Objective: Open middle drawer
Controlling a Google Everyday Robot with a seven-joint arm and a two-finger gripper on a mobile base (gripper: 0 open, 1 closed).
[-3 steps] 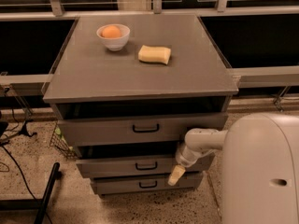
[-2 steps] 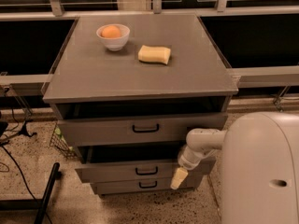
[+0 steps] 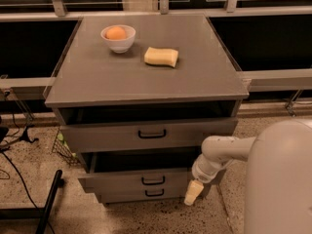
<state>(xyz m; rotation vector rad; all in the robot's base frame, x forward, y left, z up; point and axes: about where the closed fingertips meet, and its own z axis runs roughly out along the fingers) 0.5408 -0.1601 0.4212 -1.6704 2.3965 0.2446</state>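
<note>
The grey cabinet [image 3: 146, 77] has three flat-fronted drawers with black bar handles. The middle drawer [image 3: 117, 182] stands pulled out towards me, past the drawer below, and the dark gap of its box shows above its front. Its handle [image 3: 153, 180] is free. My gripper [image 3: 193, 193], cream-tipped on a white arm [image 3: 222, 152], is at the right end of the middle drawer's front, beside its corner. The top drawer [image 3: 107, 136], the tallest, also stands a little out. The bottom drawer [image 3: 122, 196] is the smallest and sits further back.
A white bowl [image 3: 118, 43] with an orange fruit [image 3: 116, 32] and a yellow sponge [image 3: 161, 56] lie on the cabinet top. My white base [image 3: 280, 179] fills the lower right. A black stand leg [image 3: 48, 204] and cables lie on the speckled floor at left.
The middle drawer has slid further out towards me. My gripper has moved towards me along with the drawer's right end.
</note>
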